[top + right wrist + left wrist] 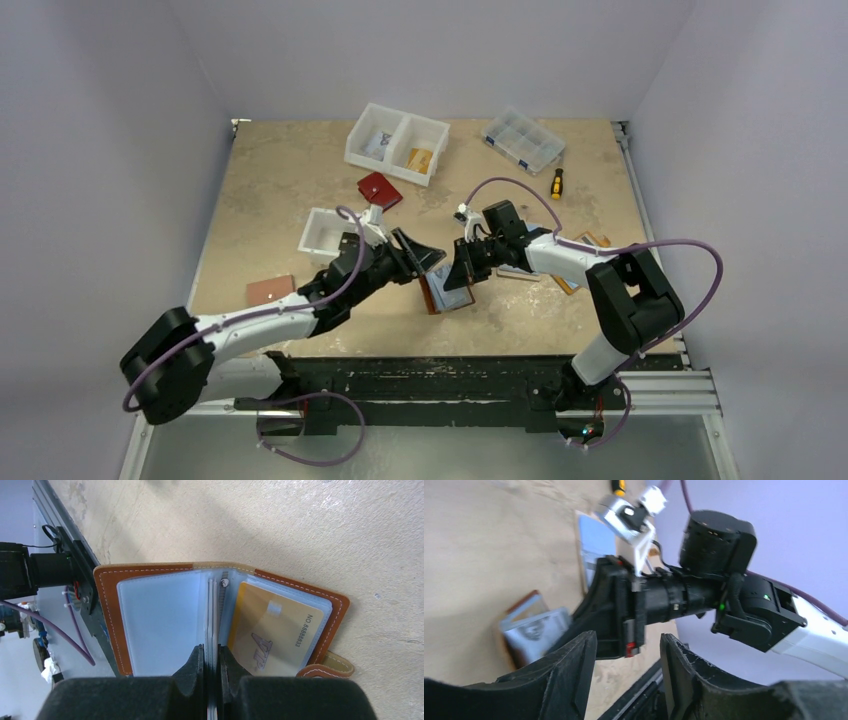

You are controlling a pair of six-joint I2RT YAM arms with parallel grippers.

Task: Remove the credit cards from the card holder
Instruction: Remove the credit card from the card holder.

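The card holder (150, 575) lies open on the table, brown leather with white stitching and pale blue plastic sleeves. A gold credit card (272, 630) sits in its right-hand pocket, and the left-hand sleeve looks empty. My right gripper (212, 655) is shut on the upright middle sleeves of the holder (440, 292). My left gripper (628, 650) stands open with nothing between its fingers, just left of the right gripper (458, 280). From the left wrist, a pale sleeve of the holder (531, 629) shows at the left.
A white two-compartment bin (397, 143) and a clear organiser (522, 140) stand at the back. A red wallet (379, 190) and a small white bin (328, 230) lie mid-table, and a screwdriver (556, 182) at the back right. A tan holder (590, 242) lies by the right arm and a brown one (270, 290) at the left.
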